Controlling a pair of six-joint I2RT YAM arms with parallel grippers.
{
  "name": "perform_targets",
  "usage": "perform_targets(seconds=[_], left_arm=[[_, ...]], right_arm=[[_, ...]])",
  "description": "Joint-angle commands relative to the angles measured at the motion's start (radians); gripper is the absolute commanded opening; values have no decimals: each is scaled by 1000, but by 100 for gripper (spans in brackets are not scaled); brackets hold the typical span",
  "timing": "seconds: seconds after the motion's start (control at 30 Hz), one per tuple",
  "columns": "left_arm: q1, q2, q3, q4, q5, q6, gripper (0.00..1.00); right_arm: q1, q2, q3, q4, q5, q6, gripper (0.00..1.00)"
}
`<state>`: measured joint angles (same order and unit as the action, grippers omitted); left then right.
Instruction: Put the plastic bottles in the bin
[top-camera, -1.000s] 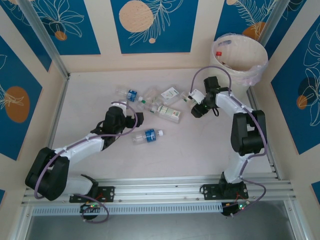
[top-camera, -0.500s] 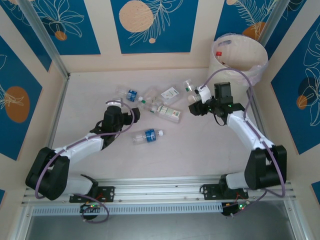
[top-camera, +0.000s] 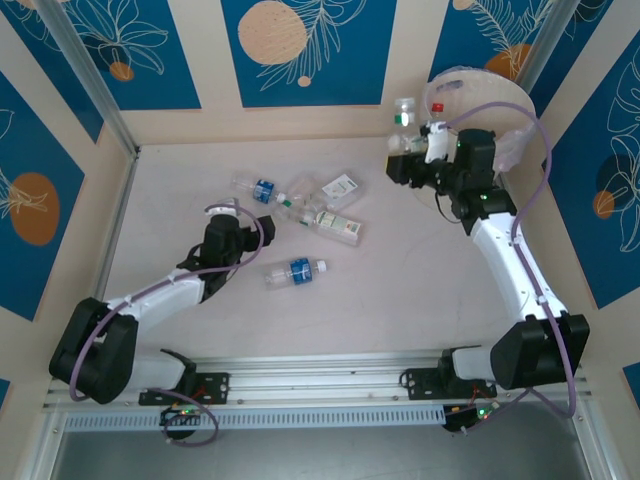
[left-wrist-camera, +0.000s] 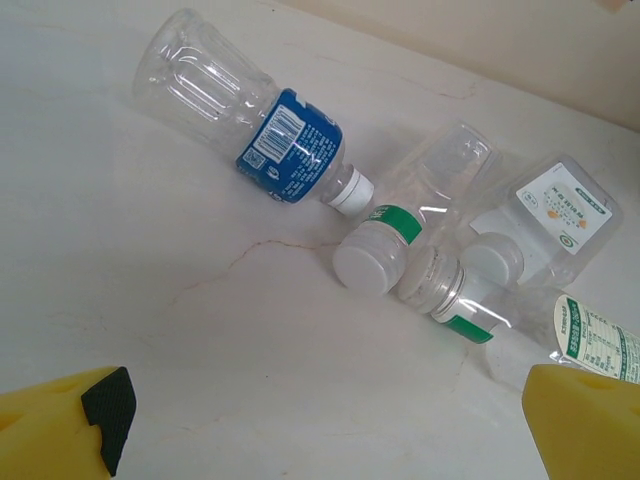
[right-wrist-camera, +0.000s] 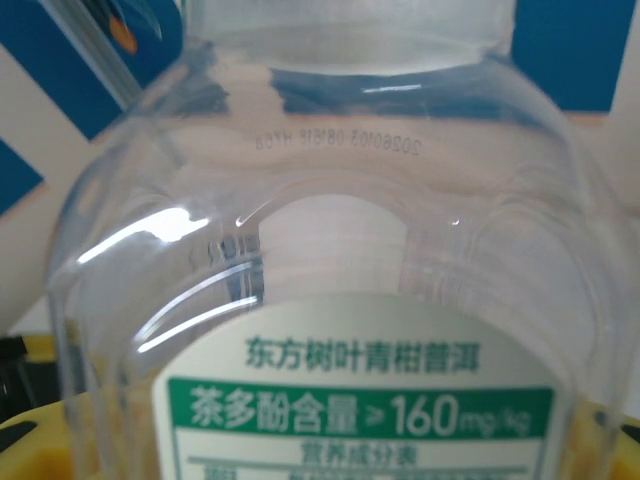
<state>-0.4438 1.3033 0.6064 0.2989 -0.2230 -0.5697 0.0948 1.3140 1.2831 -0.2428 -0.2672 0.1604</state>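
**A:** Top external check: right gripper (top-camera: 405, 140) clamped on a green-label bottle (top-camera: 404, 112), way up by the near-left rim of the bin (top-camera: 505, 88) now. Down by the pile a second ago, halfway up shortly after.

**B:** Yep, same story on the right wrist: green-label bottle (right-wrist-camera: 330, 300) smack against the lens, yellow pads (right-wrist-camera: 12, 445) just peeking in at the bottom. Over the bin yet, or just beside it?

**A:** Can't tell from above. Roughly level with the rim, with a red-capped bottle (top-camera: 437, 107) already inside.

**B:** And the left gripper (top-camera: 262, 228)?

**A:** Spread wide, holding nothing, nudged a bit farther from the pile of bottles (top-camera: 310, 205) than before. On the left wrist: yellow fingers (left-wrist-camera: 55, 420) far apart, blue-label bottle (left-wrist-camera: 250, 120) lying ahead, untouched. Rest of the table bottles in the same spots.
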Motion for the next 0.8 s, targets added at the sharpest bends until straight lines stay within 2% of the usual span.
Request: perform_targets(seconds=[0.0, 0.1, 0.4, 0.5, 0.57, 0.77], left_arm=[[18, -24, -21, 13, -22, -10, 100], [20, -24, -23, 13, -23, -15, 100], [35, -82, -58, 33, 23, -15, 100], [45, -114, -65, 32, 63, 15, 100], [50, -134, -71, 29, 66, 21, 100], [67, -166, -96, 37, 63, -3, 100]], right_arm=[[-38, 3, 86, -34, -11, 67, 28], [-104, 38, 184, -84, 18, 83, 29], [-215, 266, 515, -309, 264, 85, 30], [-257, 357, 605, -362, 234, 102, 32], [-273, 425, 678, -399, 205, 120, 36], [-283, 606, 873, -499, 228, 141, 36]])
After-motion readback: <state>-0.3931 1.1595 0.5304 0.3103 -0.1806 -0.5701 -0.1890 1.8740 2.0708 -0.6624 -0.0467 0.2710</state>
